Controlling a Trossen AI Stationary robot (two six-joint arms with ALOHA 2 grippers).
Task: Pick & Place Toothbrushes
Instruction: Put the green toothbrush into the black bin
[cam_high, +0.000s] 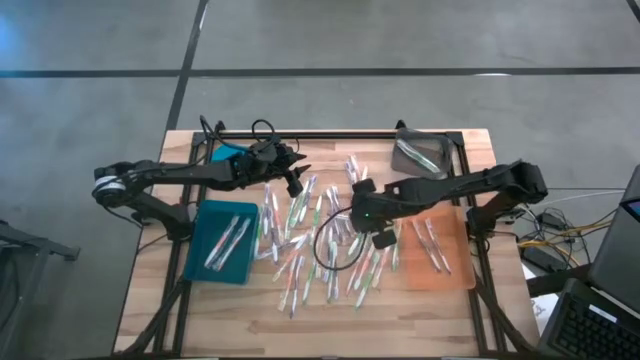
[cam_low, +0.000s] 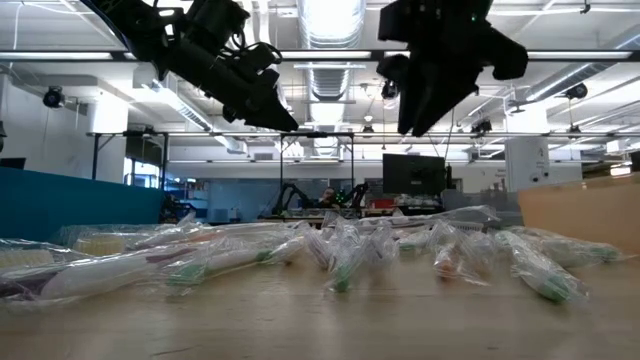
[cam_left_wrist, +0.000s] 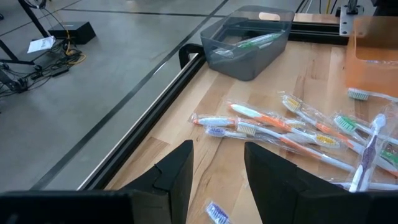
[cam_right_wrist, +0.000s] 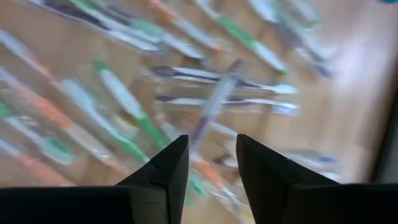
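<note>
Centrally, the wrapped toothbrushes (cam_high: 320, 235) are scattered over the wooden table (cam_high: 440, 305); the right gripper (cam_high: 368, 228) is held above the heap, jaws parted and empty; the left gripper (cam_high: 292, 172) is raised by the heap's top-left edge, parted narrowly, empty; a few brushes are seen in the teal tray (cam_high: 222, 243).

Two dark jointed arms, black cables (green light on right wrist).

Dozens of toothbrushes (cam_high: 320, 235), three trays: teal (cam_high: 205, 262), grey (cam_high: 402, 158), orange (cam_high: 452, 268), two arms
</note>
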